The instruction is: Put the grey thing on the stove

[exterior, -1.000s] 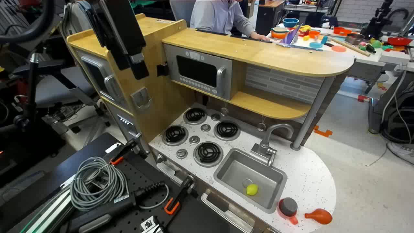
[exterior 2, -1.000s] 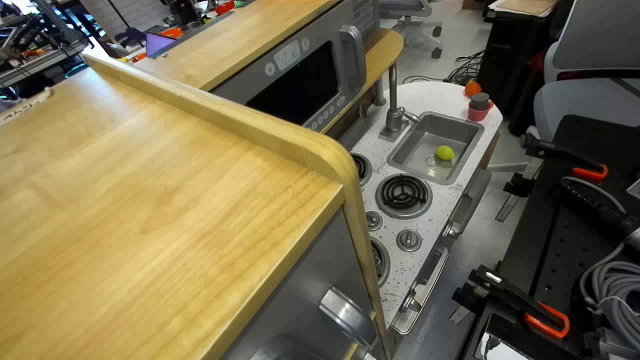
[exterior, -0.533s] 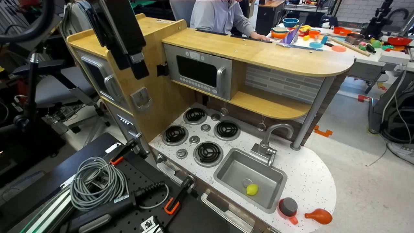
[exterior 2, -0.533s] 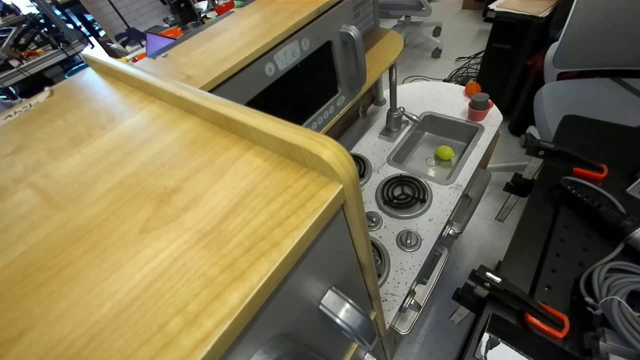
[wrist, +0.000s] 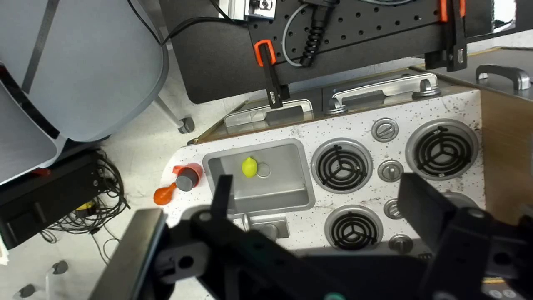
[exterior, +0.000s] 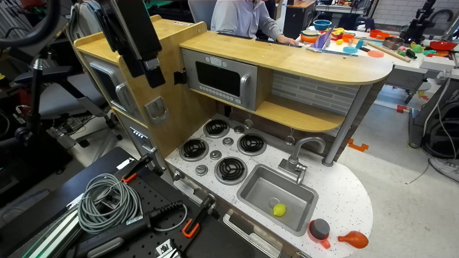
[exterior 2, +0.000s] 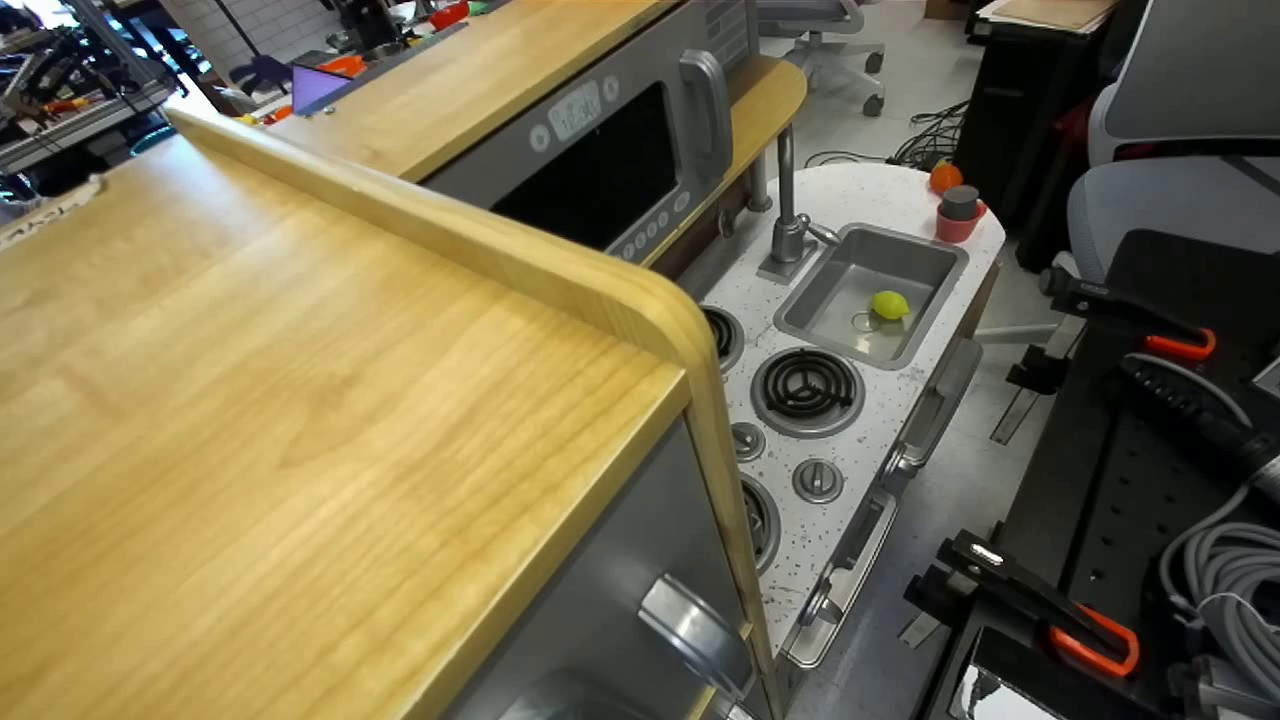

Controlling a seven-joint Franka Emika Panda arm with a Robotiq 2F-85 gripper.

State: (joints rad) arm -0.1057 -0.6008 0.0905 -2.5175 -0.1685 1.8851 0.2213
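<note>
The grey thing (exterior: 319,228) is a small dark grey rounded lump sitting in the top of a red cup (exterior: 325,243) beside the sink. It shows also in an exterior view (exterior 2: 960,203) and at the left of the wrist view (wrist: 187,180). The stove (exterior: 229,150) is the white panel with several black coil burners. It also fills the right of the wrist view (wrist: 372,196). My gripper (wrist: 317,179) is open, its fingers wide apart with nothing between them. It hangs high above the counter, over the sink and burners, apart from the grey thing.
The grey sink (exterior: 312,204) holds a yellow-green lemon (exterior: 279,210). A faucet (exterior: 296,161) stands behind it. An orange-red piece (exterior: 355,239) lies beside the cup. A microwave (exterior: 220,79) and wooden shelf (exterior: 301,116) overhang the burners. A tall wooden side panel (exterior: 190,118) stands beside the stove.
</note>
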